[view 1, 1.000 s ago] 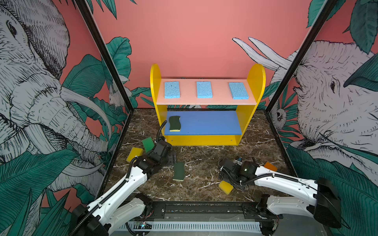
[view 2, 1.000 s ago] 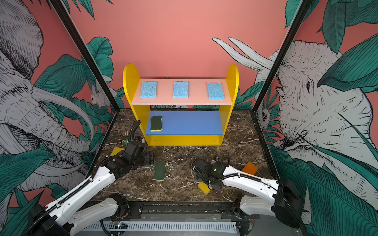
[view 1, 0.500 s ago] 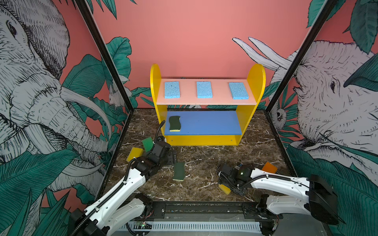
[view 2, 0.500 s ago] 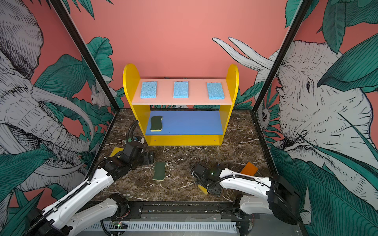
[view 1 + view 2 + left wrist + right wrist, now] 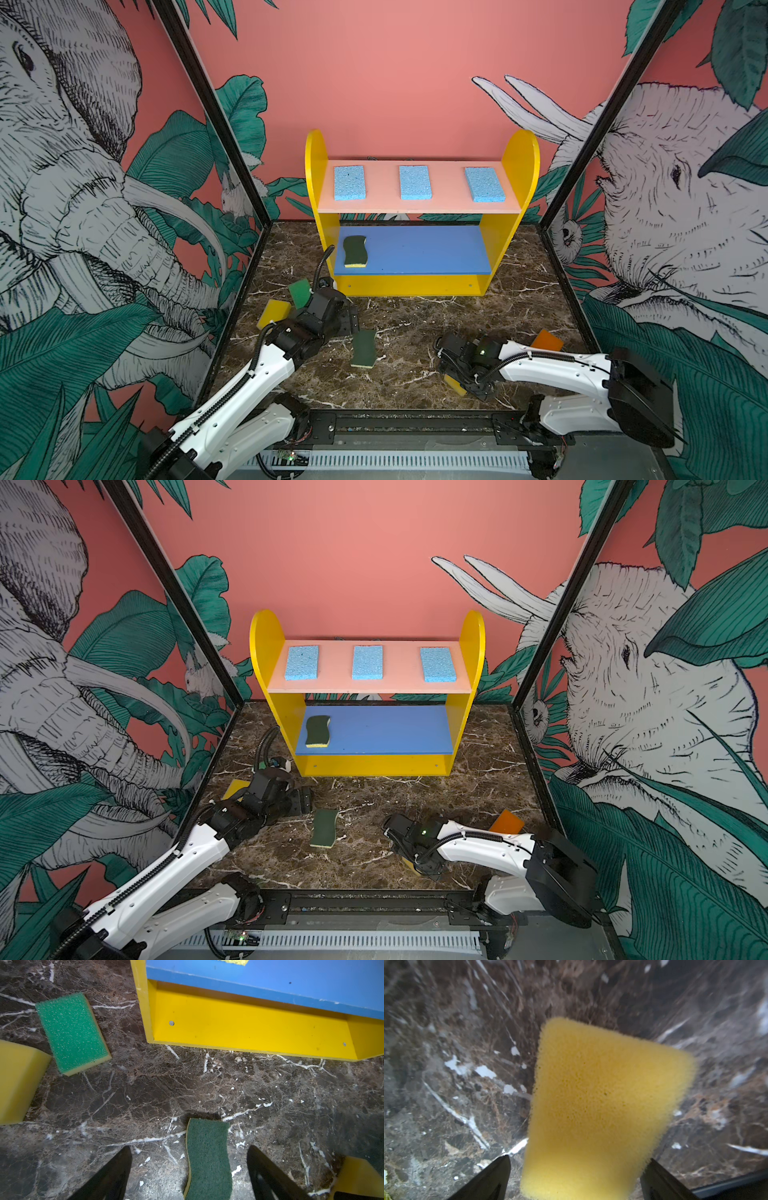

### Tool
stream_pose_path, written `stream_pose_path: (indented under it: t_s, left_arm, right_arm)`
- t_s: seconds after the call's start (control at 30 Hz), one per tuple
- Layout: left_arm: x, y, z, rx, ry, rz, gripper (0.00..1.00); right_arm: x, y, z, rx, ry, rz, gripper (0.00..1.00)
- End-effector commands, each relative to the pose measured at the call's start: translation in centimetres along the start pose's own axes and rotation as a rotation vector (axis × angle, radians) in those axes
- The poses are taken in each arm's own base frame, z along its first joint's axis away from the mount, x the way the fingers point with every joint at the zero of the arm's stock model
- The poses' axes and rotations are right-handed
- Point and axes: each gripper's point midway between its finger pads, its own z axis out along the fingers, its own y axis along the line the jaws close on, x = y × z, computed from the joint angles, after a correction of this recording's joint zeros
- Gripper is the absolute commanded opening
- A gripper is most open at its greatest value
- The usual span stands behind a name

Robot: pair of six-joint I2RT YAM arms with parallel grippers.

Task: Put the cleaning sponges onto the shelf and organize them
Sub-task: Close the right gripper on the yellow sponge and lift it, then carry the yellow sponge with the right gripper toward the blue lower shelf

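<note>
The shelf stands at the back. Three light-blue sponges lie on its pink top board, and a wavy dark-green sponge lies at the left of the blue board. A second wavy green sponge lies flat on the floor. My left gripper hangs open well above its far end, a finger on each side, touching nothing. My right gripper is open, straddling a yellow sponge on the floor, which it mostly hides in both top views.
A bright green sponge and a yellow sponge lie left of the shelf by the side wall. An orange sponge sits at the right, behind my right arm. The marble floor lies between the arms.
My right gripper has come down and forward over the yellow sponge, now covering most of it. My left gripper has shifted slightly to the left.
</note>
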Motion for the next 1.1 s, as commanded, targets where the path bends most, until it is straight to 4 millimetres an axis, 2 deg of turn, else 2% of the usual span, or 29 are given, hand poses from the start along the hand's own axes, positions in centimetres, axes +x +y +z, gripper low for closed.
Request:
stream_pose_path:
  t_s: [0.0,0.27,0.4,0.7,0.87,1.07]
  left_arm:
    - [-0.2,0.7,-0.6,-0.03,-0.013,-0.006,0.88]
    - [-0.2,0.6,-0.3,-0.033,-0.004,-0.017,0.88]
    - [-0.4,0.6,-0.4,-0.04,-0.008,-0.016,0.88]
    - [-0.7,1.6,-1.2,-0.076,-0.041,-0.022,0.87]
    - [-0.9,2.5,-1.8,-0.117,-0.057,-0.012,0.87]
    - [-1.5,3.1,-2.6,-0.147,-0.087,-0.013,0.87]
  right_arm:
    - [0.5,-0.1,0.7,0.002,0.032,0.15,0.99]
    - [0.7,0.1,2.1,0.017,0.095,0.128,0.93]
    - [0.4,0.3,2.0,0.038,0.108,0.084,0.89]
    - [-1.7,2.7,-0.3,0.051,0.074,-0.173,0.78]
    - [-3.2,3.2,-1.8,0.098,0.019,-0.331,0.67]
    - [-4.0,4.8,-3.1,0.076,-0.021,-0.462,0.63]
